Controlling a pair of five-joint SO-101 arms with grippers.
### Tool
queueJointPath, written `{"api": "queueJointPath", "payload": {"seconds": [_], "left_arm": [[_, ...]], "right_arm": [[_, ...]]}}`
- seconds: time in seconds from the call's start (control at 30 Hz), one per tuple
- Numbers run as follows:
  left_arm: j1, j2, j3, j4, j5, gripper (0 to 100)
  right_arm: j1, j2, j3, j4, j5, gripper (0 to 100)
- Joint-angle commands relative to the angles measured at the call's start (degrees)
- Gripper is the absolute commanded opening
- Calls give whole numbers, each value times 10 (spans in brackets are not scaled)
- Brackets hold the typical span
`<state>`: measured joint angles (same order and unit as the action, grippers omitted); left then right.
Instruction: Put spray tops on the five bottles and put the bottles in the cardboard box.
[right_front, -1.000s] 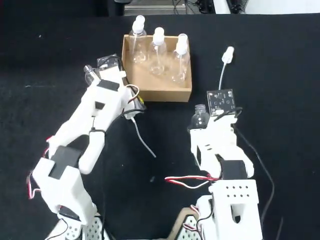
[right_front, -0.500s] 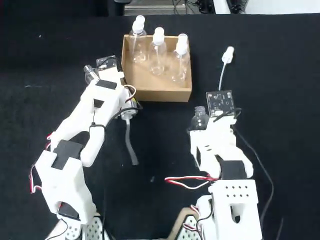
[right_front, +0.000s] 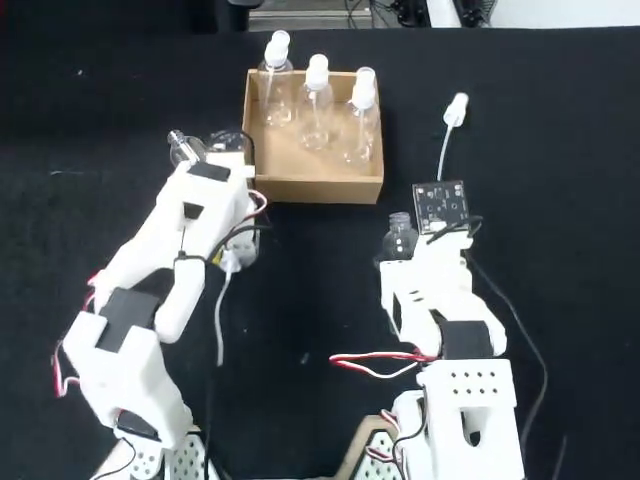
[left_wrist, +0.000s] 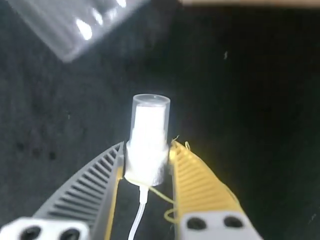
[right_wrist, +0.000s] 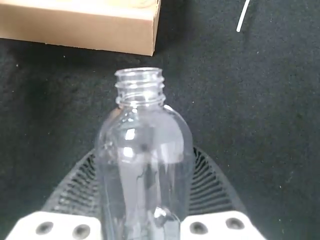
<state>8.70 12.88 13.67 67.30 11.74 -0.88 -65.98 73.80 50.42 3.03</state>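
left gripper (right_front: 236, 256): jaws closed on a spray top (right_front: 231, 263), pinching it at the collar. in the left wrist view the left gripper (left_wrist: 146, 152) holds the spray top (left_wrist: 148, 137) with its head pointing away from the wrist and its thin white tube trailing back between the jaws. from the high view its long axis runs roughly front to back, with the head toward the cardboard box (right_front: 318, 186) and the tube toward the arm bases. it sits in front of the box's near left corner.

right gripper (right_front: 404, 250): jaws closed around the body of an open bottle (right_front: 400, 234). in the right wrist view the open bottle (right_wrist: 144, 150) lies along the right gripper (right_wrist: 143, 165), its long axis in line with the jaws. its threaded, uncapped neck points away from the wrist toward the cardboard box (right_wrist: 80, 27). it is held just in front of the box's near right corner, not touching it.

cardboard box: three capped bottles (right_front: 316, 104) stand upright inside in a row along the far side, spray heads up.

fifth bottle (right_front: 184, 148): lies on its side on the black surface (right_front: 560, 250) just left of the box, partly hidden by the left arm. the visible end points away from the box. a clear smooth part of it shows in the left wrist view (left_wrist: 65, 22).

loose spray top (right_front: 455, 108): lies on the surface to the right of the box, apart from it. its head is at the far end and its tube runs back toward the right arm.
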Motion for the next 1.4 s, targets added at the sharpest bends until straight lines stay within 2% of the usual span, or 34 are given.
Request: {"api": "queueJointPath", "payload": {"seconds": [0.0, 0.17, 0.4, 0.5, 0.63, 0.7, 0.87, 1.03, 1.17, 1.23, 1.37], "left_arm": [[-5, -62, 40, 3, -62, 92], [-15, -46, 48, -16, -127, 257], [-15, -40, 21, -19, -167, 270], [-13, -40, 23, -20, -166, 220], [-13, -40, 28, -15, -166, 23], [-7, -43, 47, -18, -166, 55], [-7, -76, 41, 10, -166, 30], [-47, -222, -32, 93, -166, 30], [-77, -338, -80, 97, -165, 30], [-79, -378, -100, 83, -165, 30], [-78, -437, -145, 40, -165, 30]], "right_arm": [[13, -18, -6, -13, -4, 11], [13, -18, -6, -13, -4, 11], [13, -18, -5, -13, -4, 11], [13, -18, -5, -12, -4, 11], [11, -18, -7, -10, -4, 11], [10, -19, -13, -10, -4, 11], [4, -19, -49, -9, -5, 11], [-89, -19, -73, -28, -5, 10], [-166, -18, -73, -109, -11, 10], [-197, -18, -73, -158, -40, 10], [-224, -16, -57, -262, -87, 10]]}}
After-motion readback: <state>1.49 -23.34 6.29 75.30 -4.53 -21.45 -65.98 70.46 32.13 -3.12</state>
